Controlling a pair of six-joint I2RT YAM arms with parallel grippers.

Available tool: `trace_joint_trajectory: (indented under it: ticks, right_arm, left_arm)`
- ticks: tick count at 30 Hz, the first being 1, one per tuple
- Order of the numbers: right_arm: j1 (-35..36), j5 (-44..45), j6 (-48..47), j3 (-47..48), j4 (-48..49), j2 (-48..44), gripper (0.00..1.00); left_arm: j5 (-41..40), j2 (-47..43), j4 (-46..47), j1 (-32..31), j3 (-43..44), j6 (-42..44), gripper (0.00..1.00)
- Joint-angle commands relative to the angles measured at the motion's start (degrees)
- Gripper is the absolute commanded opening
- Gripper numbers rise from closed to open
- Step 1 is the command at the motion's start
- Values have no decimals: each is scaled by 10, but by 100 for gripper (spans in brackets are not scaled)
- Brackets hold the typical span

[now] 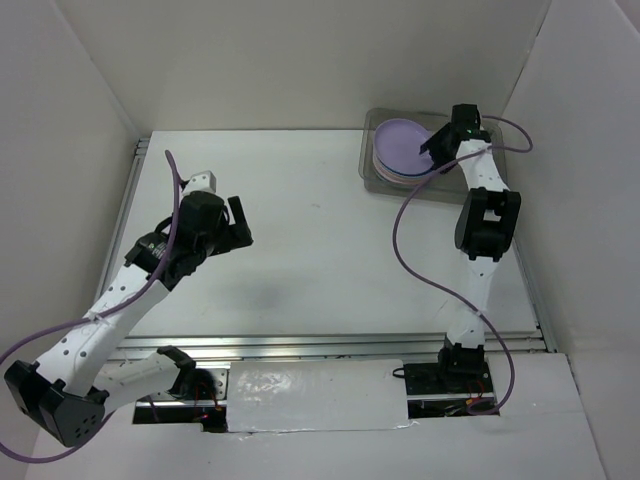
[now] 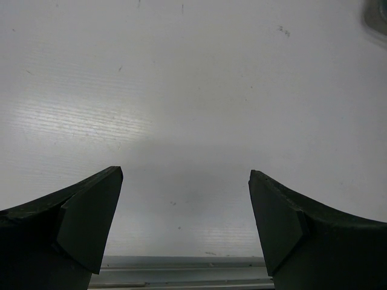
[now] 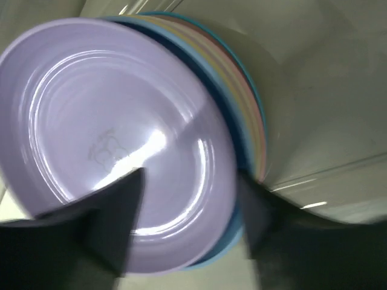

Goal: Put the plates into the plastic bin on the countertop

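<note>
Right wrist view: my right gripper [image 3: 192, 175] stands parted astride the rim of the lavender plate [image 3: 109, 133], which lies on the other plates [image 3: 251, 115] inside the bin [image 1: 368, 165]. My left gripper [image 2: 186, 174] gapes wide and empty. I judge this is the release; next I must lift away without touching.

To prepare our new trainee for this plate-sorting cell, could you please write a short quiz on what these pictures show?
1. True or false: the left tool holds a plate.
2. What colour is the top plate in the plastic bin? A lavender, B orange, C white.
3. Fill in: the right tool stands over the ____, its jaws open.

Key:
1. False. It is open and empty above the bare countertop.
2. A.
3. stack of plates.
</note>
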Motion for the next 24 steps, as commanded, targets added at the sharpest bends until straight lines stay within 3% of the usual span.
trace_joint_trajectory:
  ticks: [1,2,3,11,15,17,21,24]
  right_arm:
    - [5,40,-4,-17,23,-84,75]
    - [11,51,-5,-31,21,-99,94]
    - [15,76,-12,-42,23,-119,100]
    - [37,128,-68,-206,84,-402,100]
    - [39,104,-97,-175,8,-459,100]
    - [46,92,-114,-203,-18,-495,100]
    - [89,87,-142,-332,-23,-672,100]
    - [162,150,-152,-426,-56,-803,100]
  left_arm:
    - [-1,-11,6,2,6,13,99]
    - [-1,-12,6,2,4,13,99]
    - [-1,-10,5,2,4,12,99]
    - [-30,-17,-43,11,45,18,99]
    - [-42,-35,-68,24,64,25,99]
    - [-50,-46,-75,32,79,30,99]
    - [-85,-49,-97,43,120,54,99]
    - [-142,-54,-128,46,145,66,99]
